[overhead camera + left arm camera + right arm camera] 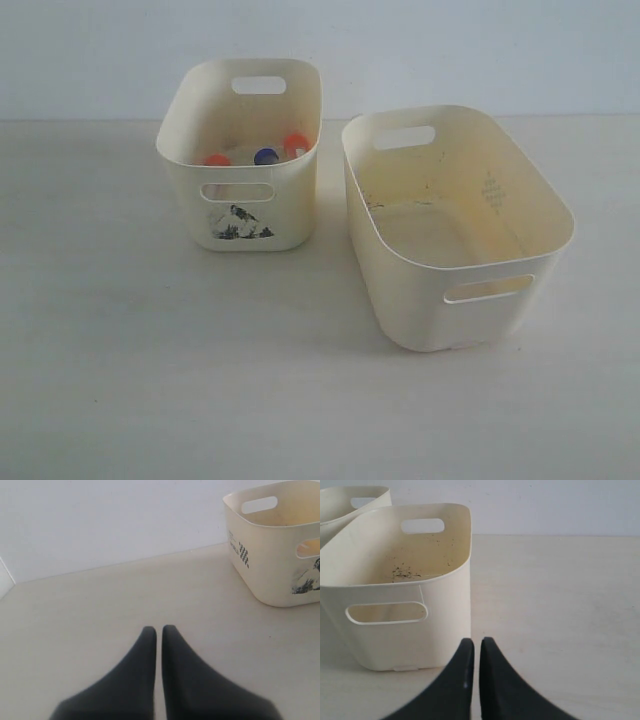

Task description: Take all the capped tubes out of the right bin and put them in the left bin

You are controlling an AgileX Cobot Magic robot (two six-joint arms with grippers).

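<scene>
Sitting in the left bin (298, 205) near the far edge of the bench (150, 380), the capped tubes (266, 156) show orange and blue caps. Just beside it stands the right bin (400, 300). Both the left gripper (159, 628) and right gripper (476, 641) have fingers clenched tip to tip.

On my exterior view both bins stand on the worktop (150, 380). The left bin (185, 200) sits left of the middle, close to the back edge. The right bin (420, 300) sits just beside it on the right, not touching, and reaches farther toward the front edge. The capped tubes (265, 156) lie down inside the left bin, three caps side by side across it.
</scene>
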